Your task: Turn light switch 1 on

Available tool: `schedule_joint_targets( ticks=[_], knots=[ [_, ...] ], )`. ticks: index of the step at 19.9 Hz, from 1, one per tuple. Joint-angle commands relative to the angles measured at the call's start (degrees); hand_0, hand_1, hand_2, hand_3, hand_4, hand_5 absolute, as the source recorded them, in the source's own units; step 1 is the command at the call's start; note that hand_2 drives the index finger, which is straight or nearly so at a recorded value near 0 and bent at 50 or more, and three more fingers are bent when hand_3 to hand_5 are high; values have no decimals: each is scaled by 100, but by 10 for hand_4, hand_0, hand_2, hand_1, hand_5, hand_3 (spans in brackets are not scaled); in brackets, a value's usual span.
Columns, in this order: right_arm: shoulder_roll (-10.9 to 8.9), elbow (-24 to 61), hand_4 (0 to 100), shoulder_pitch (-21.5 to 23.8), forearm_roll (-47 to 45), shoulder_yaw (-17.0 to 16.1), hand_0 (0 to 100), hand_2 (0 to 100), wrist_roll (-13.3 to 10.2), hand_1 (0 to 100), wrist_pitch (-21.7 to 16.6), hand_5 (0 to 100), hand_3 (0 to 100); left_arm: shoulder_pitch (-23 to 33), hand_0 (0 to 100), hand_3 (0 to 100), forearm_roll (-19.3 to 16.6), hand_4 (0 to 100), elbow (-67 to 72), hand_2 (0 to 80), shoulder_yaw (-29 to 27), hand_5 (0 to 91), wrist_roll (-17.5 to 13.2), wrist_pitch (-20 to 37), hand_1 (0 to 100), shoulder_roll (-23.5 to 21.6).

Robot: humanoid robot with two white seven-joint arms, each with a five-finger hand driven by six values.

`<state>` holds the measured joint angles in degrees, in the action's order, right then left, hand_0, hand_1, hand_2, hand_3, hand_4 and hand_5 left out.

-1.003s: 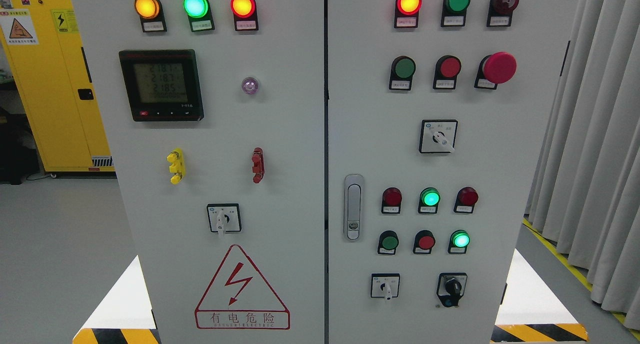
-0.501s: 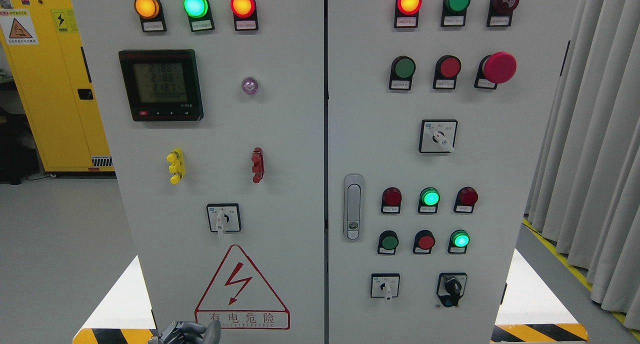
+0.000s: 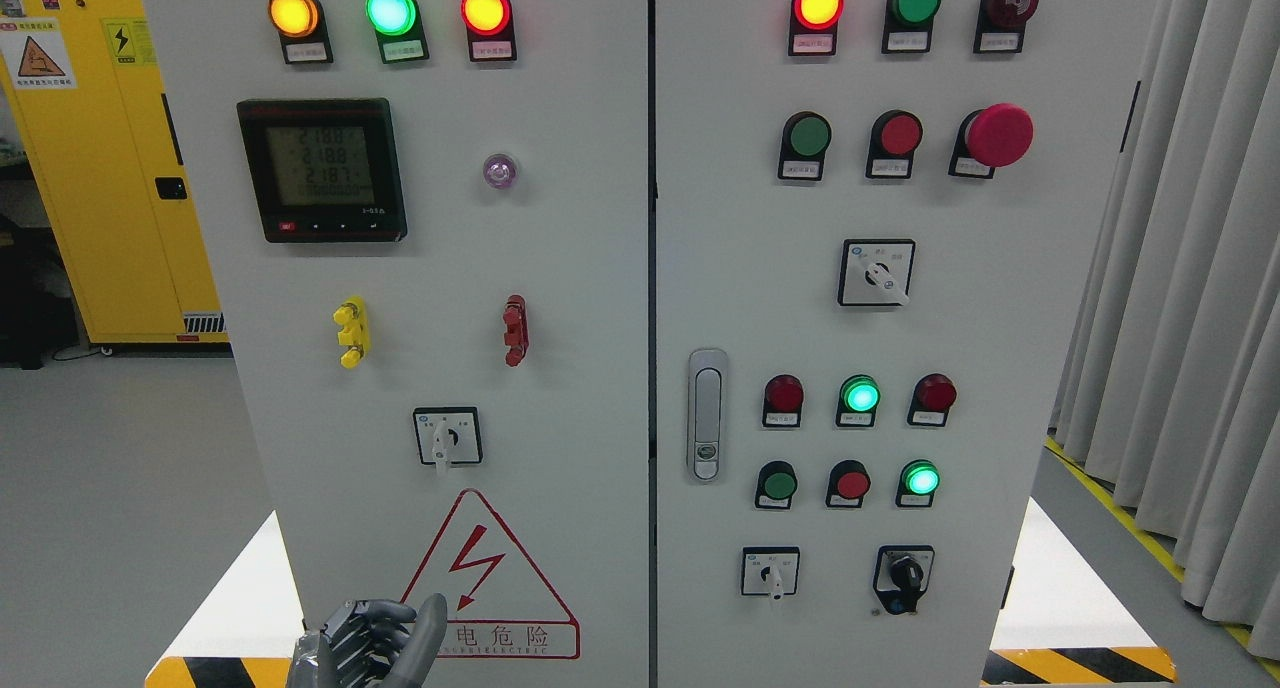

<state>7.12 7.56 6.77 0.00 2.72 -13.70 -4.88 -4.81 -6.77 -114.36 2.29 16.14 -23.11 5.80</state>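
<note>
A grey electrical cabinet [image 3: 580,268] with two doors fills the head view. On the left door a white rotary selector switch [image 3: 447,436] has its lever pointing down. The right door carries two more white selectors, one upper [image 3: 876,273] and one lower [image 3: 770,571], and a black knob [image 3: 903,578]. I cannot read which one is switch 1. My left hand [image 3: 372,643] shows at the bottom edge in front of the red warning triangle [image 3: 484,578], fingers curled with one digit raised, holding nothing. It is well below the left selector. My right hand is out of view.
Lit lamps [image 3: 391,10] run along the top; push buttons [image 3: 853,483], a red mushroom button [image 3: 998,134], a meter [image 3: 322,168] and a door handle [image 3: 707,414] sit on the doors. A yellow cabinet [image 3: 110,168] stands at the left and curtains [image 3: 1190,268] at the right.
My left hand has come up from the bottom edge and now overlaps the lower left corner of the warning triangle. The meter digits changed. No switch has moved.
</note>
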Motion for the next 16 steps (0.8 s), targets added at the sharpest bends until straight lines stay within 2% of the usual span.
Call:
schedule_joint_targets(
  ticks=[1, 6, 16],
  knots=[
    [0, 0, 0, -1, -167, 0, 0, 40, -1, 500, 5, 0, 0, -221, 149, 806, -79, 852, -86, 574, 149, 762, 30, -106, 635, 70],
    [0, 0, 0, -1, -167, 0, 0, 40, -1, 500, 5, 0, 0, -511, 165, 806, -114, 857, -69, 573, 140, 763, 82, -405, 638, 123],
    [0, 0, 0, -1, -167, 0, 0, 40, -1, 500, 5, 0, 0, -784, 186, 807, -149, 859, -16, 563, 140, 765, 135, -642, 633, 141]
  ],
)
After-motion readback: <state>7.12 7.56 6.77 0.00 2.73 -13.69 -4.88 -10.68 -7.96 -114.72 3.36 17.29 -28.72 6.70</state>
